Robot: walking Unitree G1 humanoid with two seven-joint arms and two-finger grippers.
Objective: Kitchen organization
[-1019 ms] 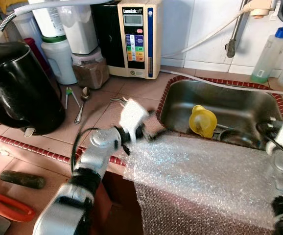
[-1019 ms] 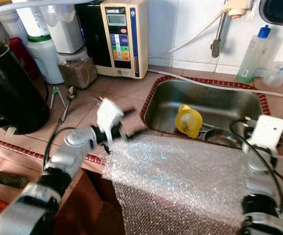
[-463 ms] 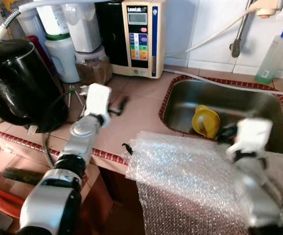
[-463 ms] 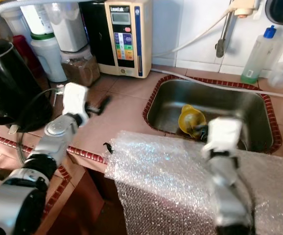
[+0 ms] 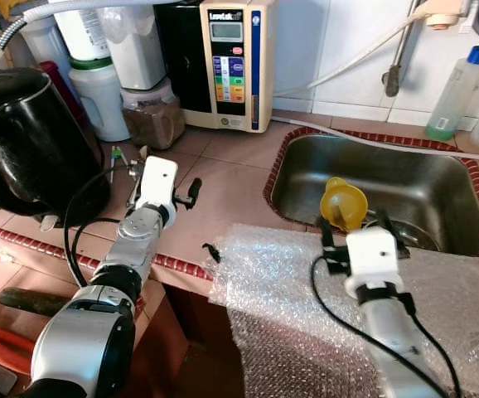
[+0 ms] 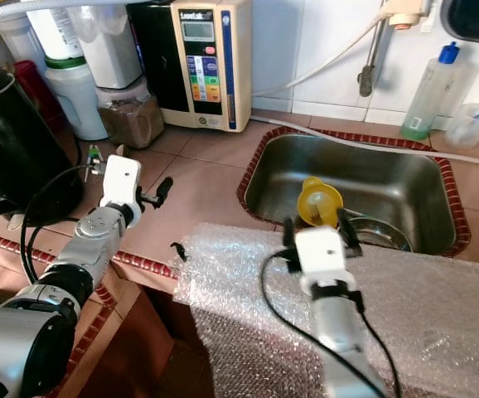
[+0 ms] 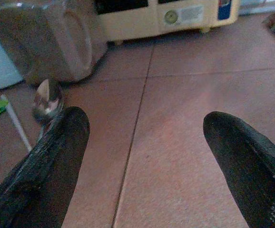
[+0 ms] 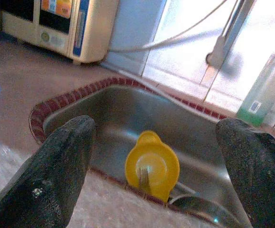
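One kettle (image 5: pixel 32 145); one sink (image 5: pixel 389 178); one yellow funnel (image 5: pixel 343 201); one spoon (image 7: pixel 47 96); one bubble wrap sheet (image 5: pixel 306 290); one soap bottle (image 5: pixel 461 83); two grippers: left gripper (image 7: pixel 147 142), right gripper (image 8: pixel 159 152).

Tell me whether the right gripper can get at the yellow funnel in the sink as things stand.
Probably yes. The right gripper is open above the bubble wrap at the sink's near edge, pointing straight at the yellow funnel. Nothing lies between them; it would only have to dip over the rim.

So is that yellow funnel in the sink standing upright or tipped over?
Tipped over. The yellow funnel lies on its side in the sink, its wide mouth facing the open right gripper, with a fork-like utensil showing inside it.
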